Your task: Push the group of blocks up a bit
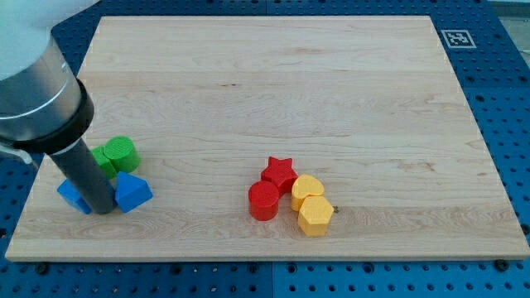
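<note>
My tip (103,209) rests on the board at the view's lower left, between two blue blocks. A blue block (132,192) sits just to its right and another blue block (73,196) just to its left, partly hidden by the rod. A green cylinder (121,152) lies above them, with a second green block (105,160) beside it, partly behind the rod. Near the bottom middle sits a cluster: a red star (280,172), a red cylinder (264,200), a yellow block (307,189) and a yellow hexagon (315,215).
The wooden board (273,83) lies on a blue pegboard table. A black-and-white marker tag (457,38) sits at the board's top right corner. The arm's grey body (33,91) fills the view's upper left.
</note>
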`<state>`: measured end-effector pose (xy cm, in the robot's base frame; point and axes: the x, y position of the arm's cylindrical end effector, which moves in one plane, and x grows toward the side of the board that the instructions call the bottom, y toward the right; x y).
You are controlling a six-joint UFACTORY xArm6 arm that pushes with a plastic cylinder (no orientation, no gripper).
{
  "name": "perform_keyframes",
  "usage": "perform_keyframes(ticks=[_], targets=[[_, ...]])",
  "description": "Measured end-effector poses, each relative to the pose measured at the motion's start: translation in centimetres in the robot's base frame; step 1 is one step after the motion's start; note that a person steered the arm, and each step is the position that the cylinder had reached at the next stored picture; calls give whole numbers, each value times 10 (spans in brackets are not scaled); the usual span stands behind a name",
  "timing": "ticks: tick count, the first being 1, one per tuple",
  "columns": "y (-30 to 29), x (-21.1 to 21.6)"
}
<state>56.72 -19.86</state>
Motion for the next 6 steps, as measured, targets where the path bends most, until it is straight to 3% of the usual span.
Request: perform_keyframes(ticks=[2,4,6], targets=[[-13,39],[-48,38],[-46,-12]])
